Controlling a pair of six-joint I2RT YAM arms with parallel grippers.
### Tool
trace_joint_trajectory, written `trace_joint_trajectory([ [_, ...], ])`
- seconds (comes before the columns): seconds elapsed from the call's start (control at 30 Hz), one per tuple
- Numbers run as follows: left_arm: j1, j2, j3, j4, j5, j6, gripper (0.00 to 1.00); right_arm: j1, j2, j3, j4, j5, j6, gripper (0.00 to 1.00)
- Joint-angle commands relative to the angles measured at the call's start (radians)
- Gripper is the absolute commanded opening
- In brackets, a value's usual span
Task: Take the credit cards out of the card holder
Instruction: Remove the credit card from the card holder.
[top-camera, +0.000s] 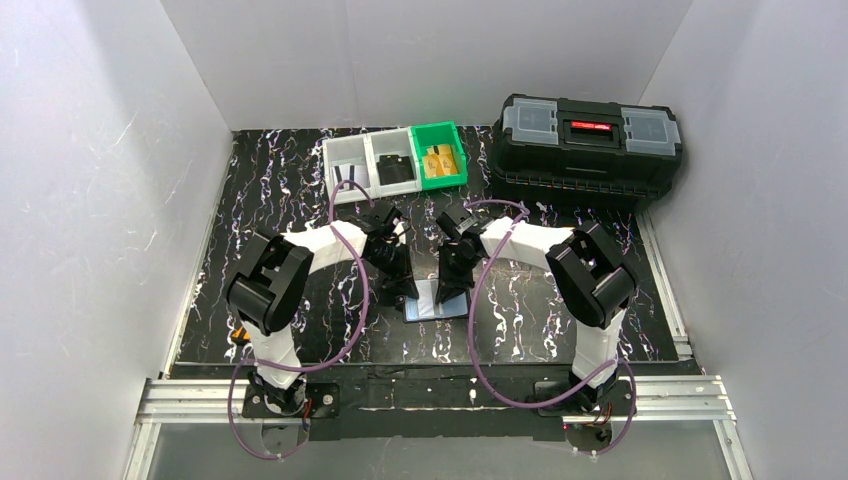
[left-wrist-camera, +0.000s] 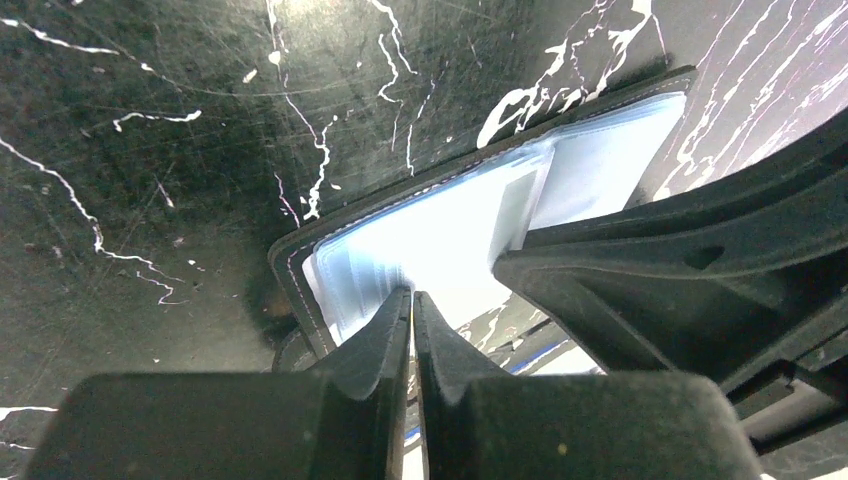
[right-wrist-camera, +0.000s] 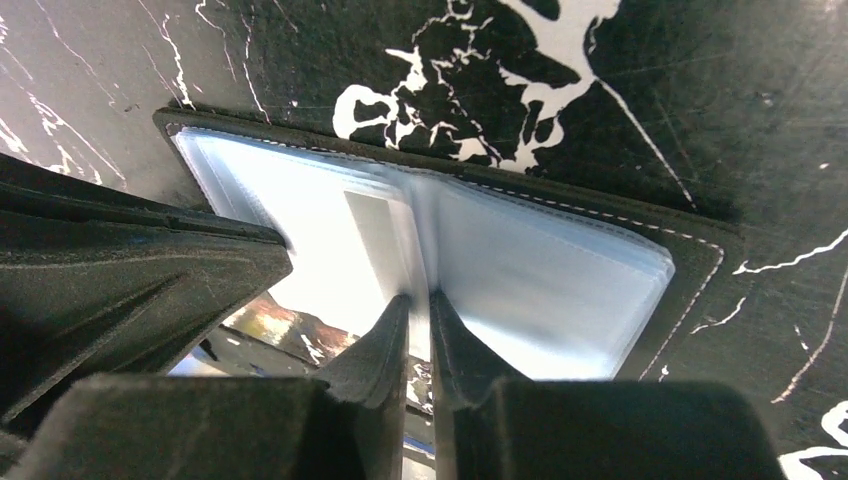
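The left arm (top-camera: 310, 245) and right arm (top-camera: 525, 240) both reach forward and bend inward, so their wrists sit close together and tilt downward. The left gripper (left-wrist-camera: 412, 296) has its fingers (left-wrist-camera: 378, 350) pressed nearly flat against each other. Just to its right stands the right gripper (right-wrist-camera: 418, 298), with only a thin slit between its fingers (right-wrist-camera: 465, 350).

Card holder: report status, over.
Left gripper shut, tips on holder. Right gripper near shut at its fold, grip unclear. It lies open, pockets up. Nothing blocking.
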Motion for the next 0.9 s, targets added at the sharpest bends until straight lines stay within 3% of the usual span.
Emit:
trace_joint_trajectory([
  [0.0, -0.020, -0.026, 0.008, -0.047, -0.040, 0.034, 0.06, -0.008, 0.085, -0.117, 0.052, 0.022, 0.014, 0.10],
  [0.37, -0.019, -0.057, -0.003, -0.080, -0.093, 0.050, 0.07, -0.062, 0.100, -0.179, 0.117, -0.037, 0.033, 0.06],
  [0.87, -0.015, -0.036, -0.018, -0.074, -0.079, 0.059, 0.00, -0.080, 0.108, -0.200, 0.138, -0.055, 0.041, 0.04],
])
